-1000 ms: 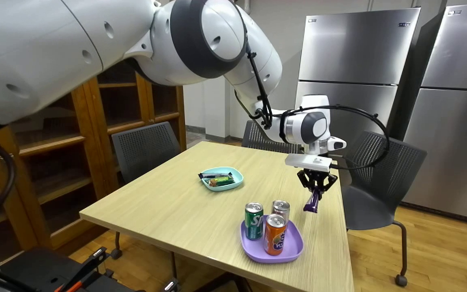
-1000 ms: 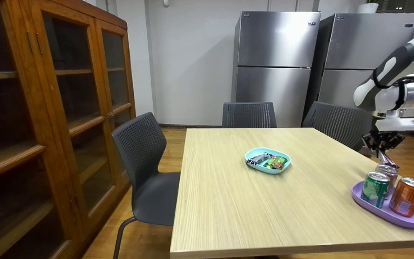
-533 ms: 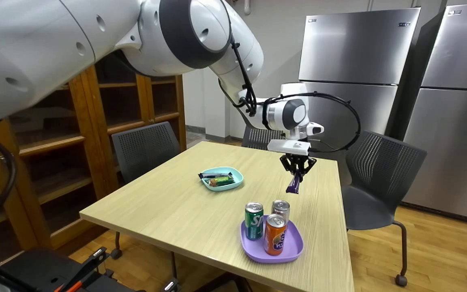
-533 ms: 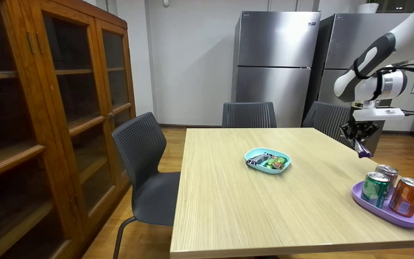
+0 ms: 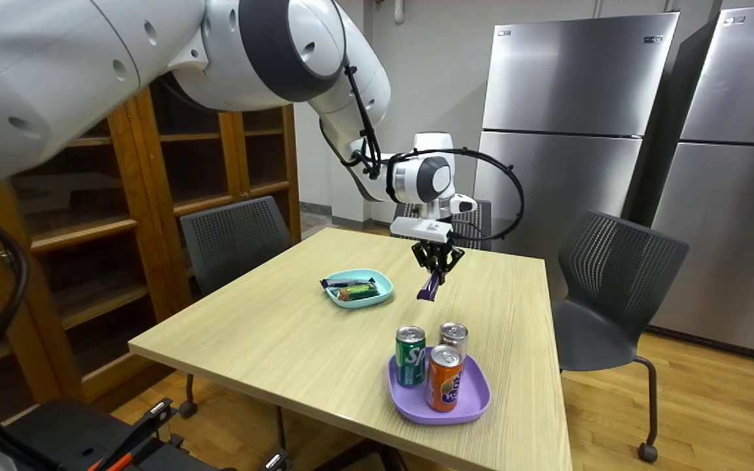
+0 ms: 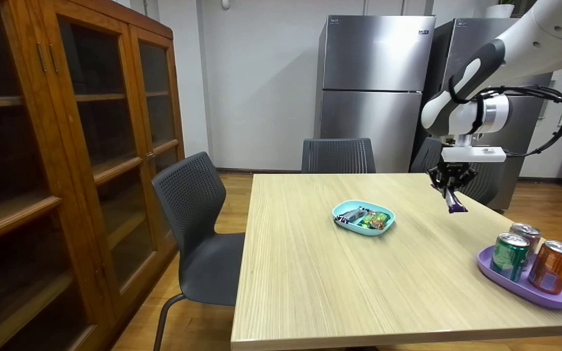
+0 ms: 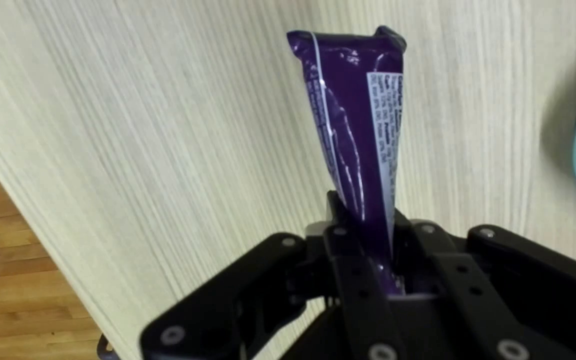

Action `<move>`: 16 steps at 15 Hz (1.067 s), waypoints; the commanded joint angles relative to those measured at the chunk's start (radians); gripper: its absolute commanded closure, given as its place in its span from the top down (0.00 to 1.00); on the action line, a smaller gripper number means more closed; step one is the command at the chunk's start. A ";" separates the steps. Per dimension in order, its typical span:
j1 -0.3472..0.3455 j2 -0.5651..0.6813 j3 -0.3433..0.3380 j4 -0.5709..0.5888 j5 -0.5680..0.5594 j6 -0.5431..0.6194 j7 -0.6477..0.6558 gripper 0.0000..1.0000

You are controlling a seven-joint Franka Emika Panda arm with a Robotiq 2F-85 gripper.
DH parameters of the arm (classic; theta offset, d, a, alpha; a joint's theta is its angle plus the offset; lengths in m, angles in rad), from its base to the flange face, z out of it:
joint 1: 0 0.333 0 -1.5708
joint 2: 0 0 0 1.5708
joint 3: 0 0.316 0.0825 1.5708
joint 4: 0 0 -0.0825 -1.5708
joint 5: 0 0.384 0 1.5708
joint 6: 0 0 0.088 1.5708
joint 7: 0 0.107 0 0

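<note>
The gripper is clamping a purple-wrapped bar, gripping it near one end, and the rest is poking out well past the grip! The purple-wrapped bar is hanging, tilted, above the worktop; in both exterior views it is showing right of a turquoise dish, where a green wrapper and a dark wrapper are lying side by side. On to the purple tray: a green can and an orange can are standing upright there, with a third can partly hiding behind the orange can in an exterior view. A dark chair is standing alongside the worktop, and a steel refrigerator is gleaming farther back.
</note>
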 commanded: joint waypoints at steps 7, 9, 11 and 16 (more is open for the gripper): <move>0.095 -0.102 0.058 -0.131 0.009 -0.028 0.092 0.04; 0.114 -0.095 0.068 -0.125 0.012 -0.034 0.103 0.04; 0.129 -0.089 0.082 -0.120 0.020 -0.037 0.111 0.04; 0.169 -0.065 0.104 -0.085 0.036 -0.054 0.155 0.04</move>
